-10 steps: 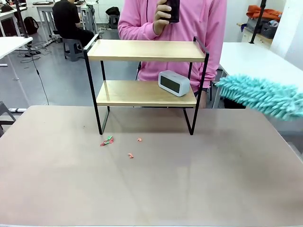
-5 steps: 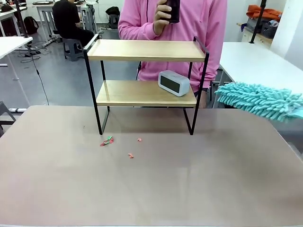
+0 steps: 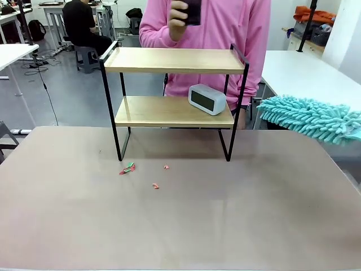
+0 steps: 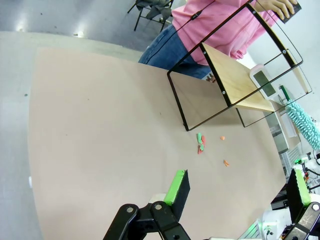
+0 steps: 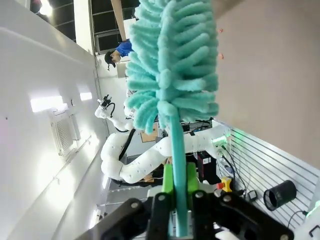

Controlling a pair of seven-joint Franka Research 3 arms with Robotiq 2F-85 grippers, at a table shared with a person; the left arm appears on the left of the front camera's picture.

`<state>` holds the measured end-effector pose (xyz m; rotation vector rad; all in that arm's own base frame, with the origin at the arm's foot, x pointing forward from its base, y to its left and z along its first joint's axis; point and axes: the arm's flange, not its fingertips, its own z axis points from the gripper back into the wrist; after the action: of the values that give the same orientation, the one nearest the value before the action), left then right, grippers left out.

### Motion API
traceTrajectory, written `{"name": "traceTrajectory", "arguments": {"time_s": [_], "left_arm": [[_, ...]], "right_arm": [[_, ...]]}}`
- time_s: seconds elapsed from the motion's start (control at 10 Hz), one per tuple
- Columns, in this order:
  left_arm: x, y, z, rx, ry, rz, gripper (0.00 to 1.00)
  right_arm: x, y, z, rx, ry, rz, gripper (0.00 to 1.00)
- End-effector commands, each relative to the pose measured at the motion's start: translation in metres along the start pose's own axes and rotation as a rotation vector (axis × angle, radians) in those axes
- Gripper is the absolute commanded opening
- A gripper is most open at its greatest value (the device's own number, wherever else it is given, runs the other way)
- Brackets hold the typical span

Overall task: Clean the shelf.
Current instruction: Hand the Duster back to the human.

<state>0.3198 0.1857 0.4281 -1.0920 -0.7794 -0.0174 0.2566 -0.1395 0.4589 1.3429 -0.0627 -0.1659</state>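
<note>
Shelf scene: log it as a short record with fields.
shelf: two-tier, on the table's far side
clock: on the lower board, right end
scraps: on the table before the shelf's left legs
right gripper: shut on the duster, its head right of the shelf, apart
left gripper: open, holding nothing
person: behind the shelf, phone in hand

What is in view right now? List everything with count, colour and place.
table: 1, beige, under everything
shelf: 1, wood and black, table's far middle
clock: 1, white, lower board, right end
scraps: several, red, green, orange, on table before shelf
duster: 1, teal, airborne, right of shelf
phone: 1, dark, above shelf
hand: 1, holding phone
left gripper: 1, black-green, open, above table
right gripper: 1, black-green, shut on duster
</note>
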Motion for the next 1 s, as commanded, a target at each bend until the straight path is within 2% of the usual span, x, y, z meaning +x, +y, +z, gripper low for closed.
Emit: {"name": "traceTrajectory", "arguments": {"time_s": [0.0, 0.8, 0.9], "left_arm": [[0.000, -0.001, -0.002, -0.014, -0.019, -0.019, 1.00], [0.000, 0.000, 0.000, 0.000, 0.000, 0.000, 1.00], [0.013, -0.030, -0.003, -0.162, 0.060, -0.075, 1.00]], "right_arm": [[-0.002, -0.001, -0.001, 0.001, 0.015, 0.022, 0.12], [0.000, 0.000, 0.000, 0.000, 0.000, 0.000, 0.12], [0.000, 0.015, 0.023, 0.016, -0.063, 0.040, 0.12]]}}
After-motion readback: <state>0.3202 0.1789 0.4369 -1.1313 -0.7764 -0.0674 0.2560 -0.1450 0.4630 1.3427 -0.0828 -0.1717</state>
